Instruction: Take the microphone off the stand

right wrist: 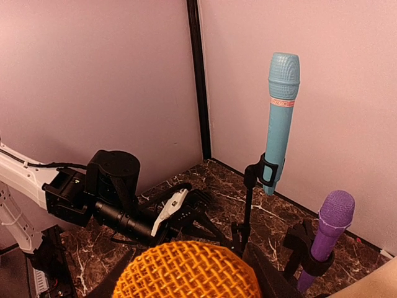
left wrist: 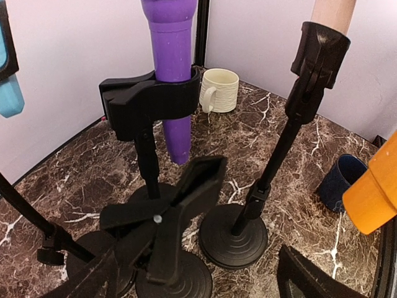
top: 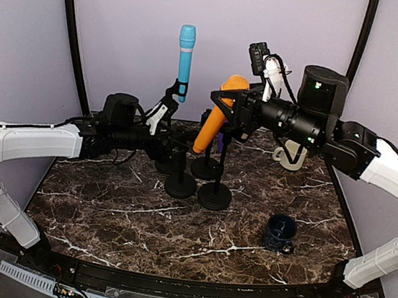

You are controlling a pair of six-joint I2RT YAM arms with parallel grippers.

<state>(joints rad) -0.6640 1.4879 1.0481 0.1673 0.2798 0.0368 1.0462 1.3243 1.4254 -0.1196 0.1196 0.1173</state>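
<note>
My right gripper (top: 228, 103) is shut on the orange microphone (top: 214, 122) and holds it tilted above the cluster of black stands. Its mesh head fills the bottom of the right wrist view (right wrist: 186, 273) between my fingers. Its lower end shows at the right edge of the left wrist view (left wrist: 372, 198). A stand with an empty black clip (left wrist: 186, 192) is between the wide-apart jaws of my left gripper (left wrist: 198, 276), which touch nothing. My left gripper (top: 167, 144) is at clip height beside the stands. A blue microphone (top: 185, 56), a purple one (left wrist: 169, 37) and a beige one (left wrist: 332, 12) sit clipped in their stands.
Several round stand bases (top: 214, 196) crowd the middle of the marble table (top: 125, 220). A cream mug (top: 289, 156) stands at the back right, a dark blue cup (top: 279, 232) at the front right. Purple walls close the back and sides.
</note>
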